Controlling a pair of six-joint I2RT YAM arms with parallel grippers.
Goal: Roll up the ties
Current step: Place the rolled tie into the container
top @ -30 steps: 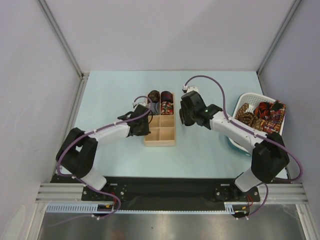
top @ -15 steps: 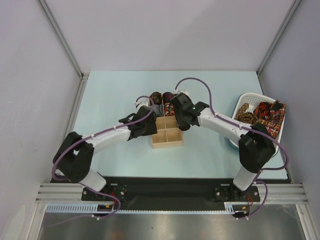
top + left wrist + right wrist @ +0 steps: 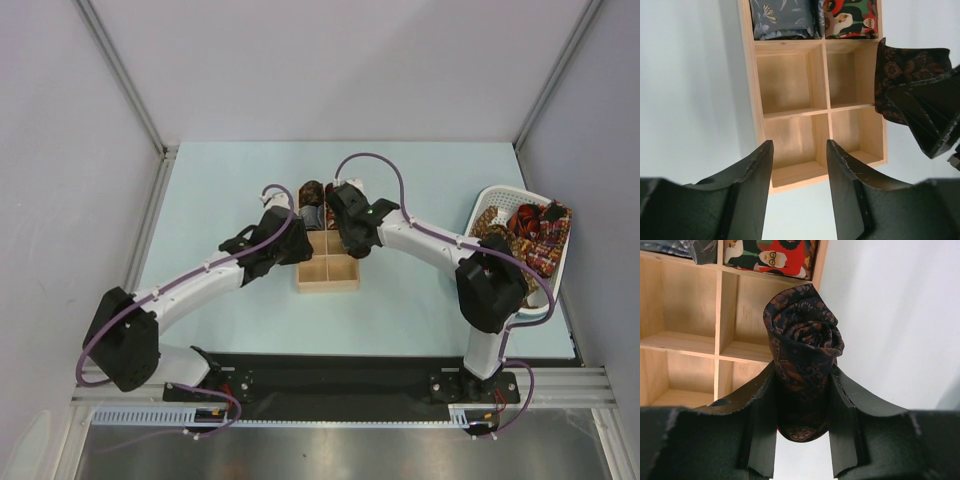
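Note:
My right gripper [image 3: 803, 390] is shut on a coiled dark maroon tie [image 3: 804, 342] and holds it upright beside the right edge of the wooden compartment box [image 3: 690, 344]. In the top view this gripper [image 3: 352, 236] is over the box's upper right part [image 3: 328, 284]. My left gripper [image 3: 800, 150] is open and empty, just off the box's near end [image 3: 790, 175]; in the top view it [image 3: 294, 250] is at the box's left side. Four rolled ties, a blue one [image 3: 782, 17] and a red and green one [image 3: 850, 17] among them, fill the far compartments. The held roll also shows in the left wrist view [image 3: 902, 72].
A white plastic basket [image 3: 487, 197] at the right holds several loose ties [image 3: 528, 232]. The box's middle and near compartments [image 3: 787, 82] are bare wood. Grey walls stand on the left, the right and behind the table.
My right gripper has carried the rolled tie slightly left beside the box. My left arm has stretched forward, and the box has shifted slightly.

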